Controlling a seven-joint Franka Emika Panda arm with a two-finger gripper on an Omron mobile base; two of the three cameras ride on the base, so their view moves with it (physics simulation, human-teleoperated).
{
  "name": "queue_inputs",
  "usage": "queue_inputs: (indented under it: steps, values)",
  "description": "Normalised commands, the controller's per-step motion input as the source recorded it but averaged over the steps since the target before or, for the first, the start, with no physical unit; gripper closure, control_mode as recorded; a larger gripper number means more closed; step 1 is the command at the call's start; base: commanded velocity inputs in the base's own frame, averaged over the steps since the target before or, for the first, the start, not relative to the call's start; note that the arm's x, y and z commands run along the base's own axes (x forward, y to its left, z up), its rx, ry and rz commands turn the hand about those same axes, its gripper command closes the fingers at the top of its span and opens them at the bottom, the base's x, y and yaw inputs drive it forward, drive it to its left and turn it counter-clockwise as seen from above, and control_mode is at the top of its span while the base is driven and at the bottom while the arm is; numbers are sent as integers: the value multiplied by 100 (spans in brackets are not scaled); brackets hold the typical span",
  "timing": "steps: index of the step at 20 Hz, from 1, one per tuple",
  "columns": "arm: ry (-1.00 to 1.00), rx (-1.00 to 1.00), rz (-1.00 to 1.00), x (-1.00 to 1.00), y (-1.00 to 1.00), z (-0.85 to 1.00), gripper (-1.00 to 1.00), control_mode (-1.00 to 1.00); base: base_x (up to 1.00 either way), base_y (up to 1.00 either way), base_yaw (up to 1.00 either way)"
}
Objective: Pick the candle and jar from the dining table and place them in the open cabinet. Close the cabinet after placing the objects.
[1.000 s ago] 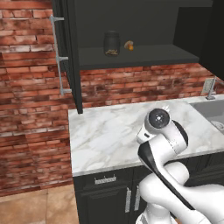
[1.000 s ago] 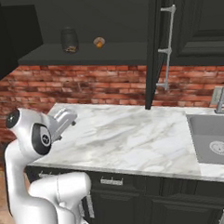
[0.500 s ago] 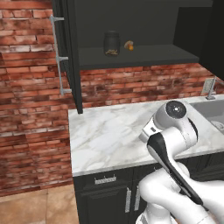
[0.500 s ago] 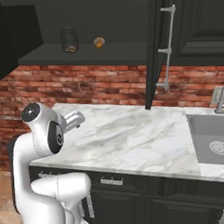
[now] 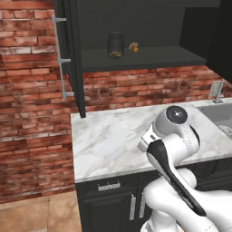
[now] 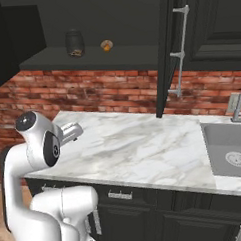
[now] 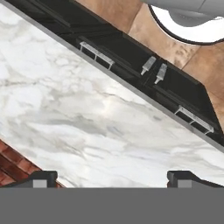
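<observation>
Below my pincer (image 7: 112, 177) the table (image 7: 87, 127) is polished white-grey veined marble, smooth with a soft sheen. Beyond it, the drawers (image 7: 131, 61) look matt black with brushed metal handles (image 7: 97, 53). Past my fingertips, the wall (image 5: 31, 113) is rough red brick; above, the jar (image 5: 116, 45) looks dark glossy glass, the cabinet (image 5: 145, 59) matt black.

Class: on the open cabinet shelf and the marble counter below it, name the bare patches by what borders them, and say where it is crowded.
The shelf is bare from the candle to the open right door. The jar and candle crowd its left part. The marble counter lies bare from the brick wall to its front edge, bordered by the sink. The open gripper hangs over bare marble.
</observation>
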Motion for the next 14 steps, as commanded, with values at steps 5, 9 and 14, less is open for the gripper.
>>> queue_inputs:
  steps: [5, 9, 14]
  values:
    - [0, 1, 4, -7, 18, -19, -100, -100, 0, 0, 0]
    - [0, 1, 5, 0, 5, -31, -100, -100, 0, 0, 0]
    - [0, 0, 0, 0, 0, 0, -100, 100, -41, 0, 7]
